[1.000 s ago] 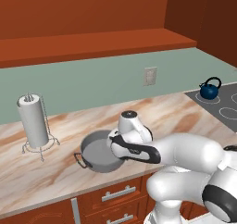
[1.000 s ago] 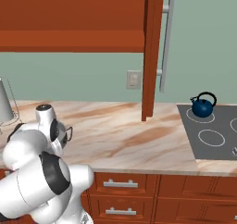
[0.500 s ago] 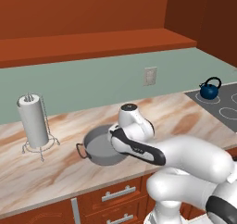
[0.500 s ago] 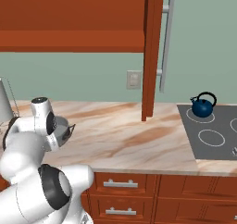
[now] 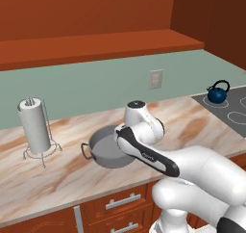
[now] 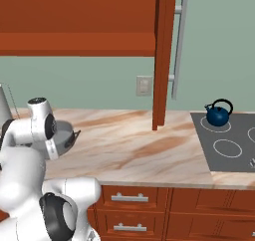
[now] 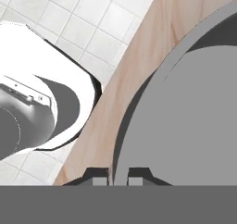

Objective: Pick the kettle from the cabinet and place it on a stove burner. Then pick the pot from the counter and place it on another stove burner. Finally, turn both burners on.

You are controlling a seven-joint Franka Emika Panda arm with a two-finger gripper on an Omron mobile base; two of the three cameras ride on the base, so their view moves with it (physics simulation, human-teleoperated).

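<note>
Pot: held just above the counter, right of the paper-towel roll, well apart from the cooktop.
Hand: pinched narrow on the pot's rim, one tip inside the wall, one outside; the pot's bowl spreads away from the tips.
Kettle: already on a far burner.
Coming move, my judgement: carry right, away from the roll, to a free burner.
Views: hand view shows the rim grip; in the base views the wrist covers it.
</note>
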